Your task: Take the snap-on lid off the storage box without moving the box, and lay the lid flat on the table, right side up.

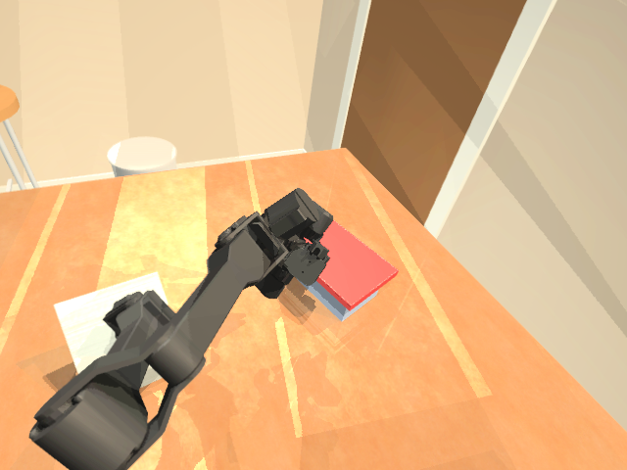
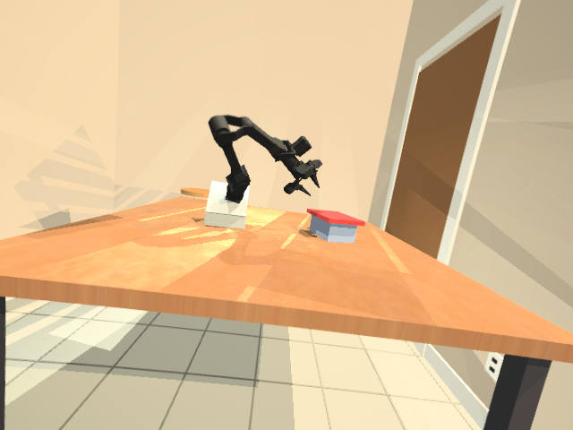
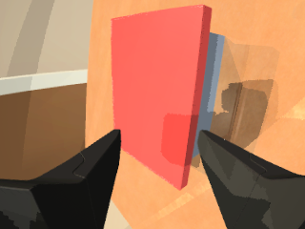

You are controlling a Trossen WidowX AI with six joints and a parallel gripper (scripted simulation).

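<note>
The red lid [image 1: 357,265] [image 2: 335,216] [image 3: 152,62] sits flat on top of the blue-grey storage box [image 1: 329,302] [image 2: 342,232] [image 3: 213,72], its edges overhanging the walls. The box stands on the table [image 1: 395,404] [image 2: 277,287]. My gripper [image 2: 314,190] [image 3: 160,135] is partly open and empty, above and to the left of the lid in the exterior view, with air between fingertips and lid. In the wrist view the lid shows beyond and between the fingers. In the top view the arm hides the lid's left corner, and the fingertips cannot be made out.
The arm's white base block [image 1: 85,323] [image 2: 225,219] stands on the table left of the box. The table's right edge runs beyond the box, towards the wall with the brown door [image 1: 420,75] [image 2: 444,139]. A white bin [image 1: 141,157] and a stool [image 1: 6,103] stand behind the table.
</note>
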